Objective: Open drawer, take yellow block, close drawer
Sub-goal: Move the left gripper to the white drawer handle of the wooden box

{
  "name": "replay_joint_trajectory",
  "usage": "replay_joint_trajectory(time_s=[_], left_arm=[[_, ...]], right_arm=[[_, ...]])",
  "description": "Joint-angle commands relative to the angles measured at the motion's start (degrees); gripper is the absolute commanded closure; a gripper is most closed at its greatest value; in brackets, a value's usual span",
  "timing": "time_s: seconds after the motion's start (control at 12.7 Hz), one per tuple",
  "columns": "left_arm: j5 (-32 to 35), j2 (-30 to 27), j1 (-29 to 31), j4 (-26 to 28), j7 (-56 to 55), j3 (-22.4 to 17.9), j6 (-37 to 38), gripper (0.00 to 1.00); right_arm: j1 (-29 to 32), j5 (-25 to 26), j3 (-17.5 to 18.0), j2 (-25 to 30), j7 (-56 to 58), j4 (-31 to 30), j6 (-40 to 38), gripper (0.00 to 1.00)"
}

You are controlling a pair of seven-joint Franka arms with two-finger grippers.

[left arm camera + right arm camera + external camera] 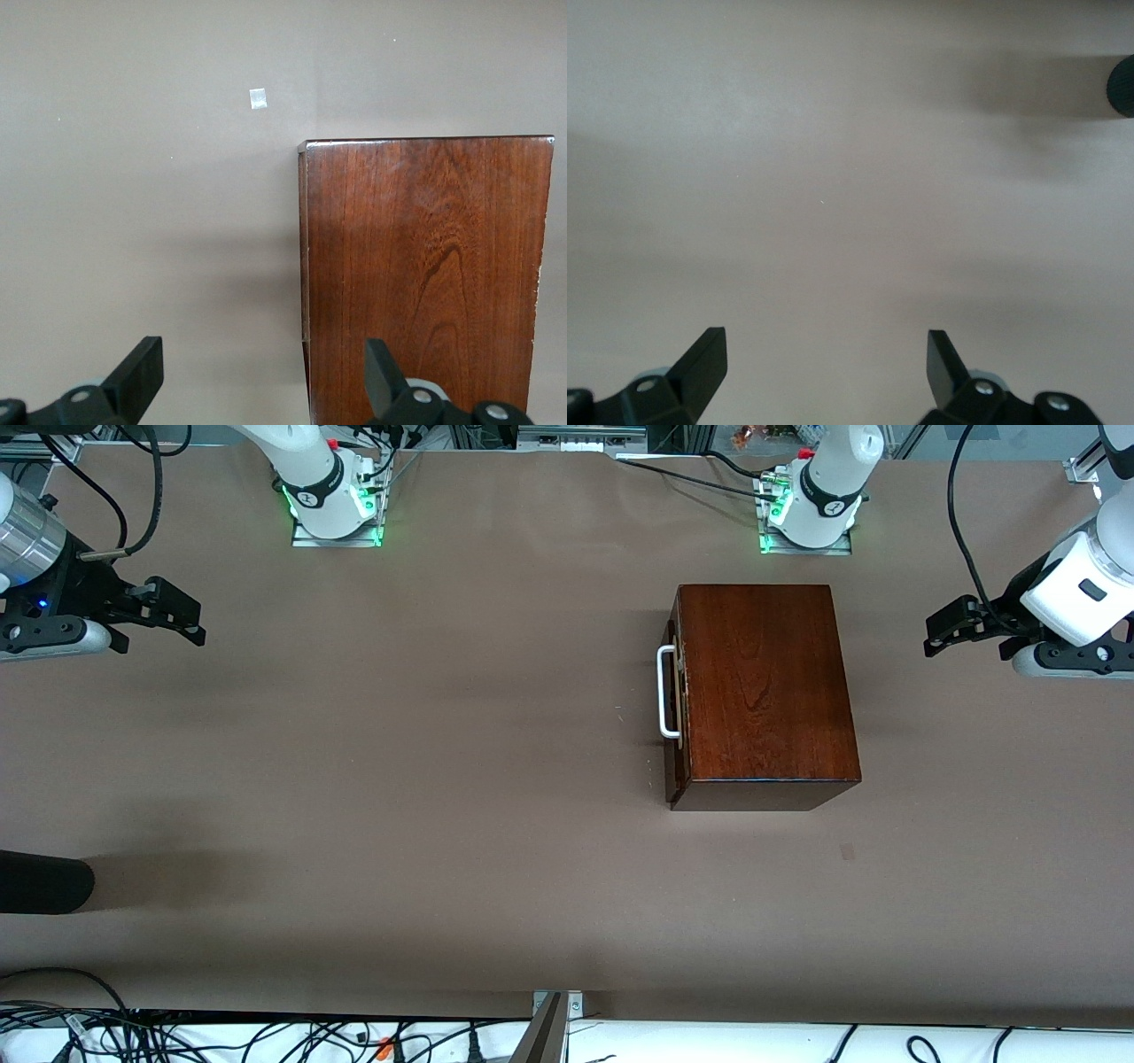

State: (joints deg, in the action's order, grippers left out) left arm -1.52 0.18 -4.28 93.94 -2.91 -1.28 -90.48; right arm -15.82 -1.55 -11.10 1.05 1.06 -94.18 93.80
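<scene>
On the brown table point(399, 779), toward the left arm's end, sits the dark reddish-brown wooden box point(764, 691) with its drawer point(675, 700) pushed fully in — only the dark front and the white U-shaped handle point(666, 693) show, facing the right arm's end. The yellow block cannot be seen in any view. The left gripper point(952, 633) hangs over the bare table at the left arm's end, beside the box, its 2 fingers point(142, 372) spread apart with nothing between them; its wrist view looks down on the box's top and a small pale mark point(258, 98) on the table. The right gripper point(182, 613) hovers over the right arm's end of the table — jaws wide apart and empty, well apart from the box.
</scene>
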Motion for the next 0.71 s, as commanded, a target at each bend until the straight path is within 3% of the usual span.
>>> replay_joint_trajectory(time_s=[0.0,0.63], left_arm=[[0.73,0.79,-0.29,-1.65,0.71,-0.31,0.48,0.00],[0.29,1.49,-0.29,-1.65,0.19,-0.31,1.45,0.00]], right_arm=[[0.27,-0.91,0.02,0.27,-0.45,0.40,-0.90,0.00],[0.27,-0.91,0.02,0.27,-0.45,0.40,-0.90,0.00]])
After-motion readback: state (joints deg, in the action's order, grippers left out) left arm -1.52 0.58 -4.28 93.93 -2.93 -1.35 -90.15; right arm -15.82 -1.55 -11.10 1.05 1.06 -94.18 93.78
